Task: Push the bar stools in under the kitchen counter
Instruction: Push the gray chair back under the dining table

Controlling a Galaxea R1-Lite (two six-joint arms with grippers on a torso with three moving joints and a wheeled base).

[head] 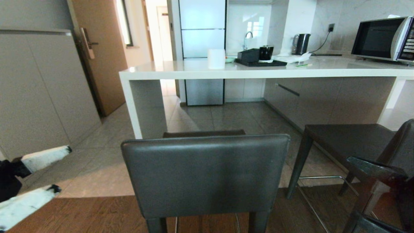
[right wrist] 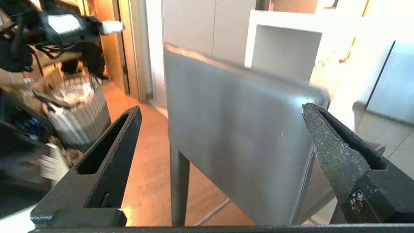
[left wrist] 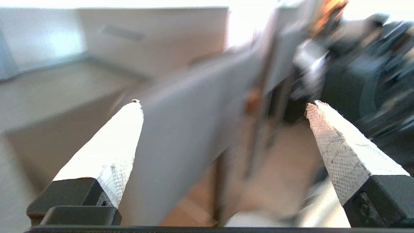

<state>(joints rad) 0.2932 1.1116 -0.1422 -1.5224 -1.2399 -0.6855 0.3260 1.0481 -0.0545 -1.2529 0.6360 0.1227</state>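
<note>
Bar stools stand out from the kitchen counter (head: 226, 73) in your head view: the near stool (head: 205, 174) is dead ahead with its dark grey backrest facing you, its seat short of the counter's edge, and the second stool (head: 349, 142) sits to your right, turned at an angle, also clear of the slab. By my reading neither has been pushed in, so the whole job is left to you. Your left gripper (head: 55, 170) shows at the lower left of that view, its white-wrapped fingers spread apart and holding nothing, apart from the near stool's backrest. On the counter you can see a white roll (head: 216, 58), a black tray (head: 261, 63) with a mug, a kettle (head: 301, 43) and a microwave (head: 383, 38); no writing on any of them can be read. In your left wrist view the left gripper (left wrist: 223, 106) is wide open and the blurred grey backrest (left wrist: 194, 129) runs between the fingertips, but you cannot tell whether it touches. In your right wrist view the right gripper (right wrist: 223, 113) stands just as wide, empty, with the backrest (right wrist: 239, 136) lying ahead between the black fingers and not gripped; the counter's white end panel (right wrist: 284, 48) is beyond it. No brand or label shows anywhere
</note>
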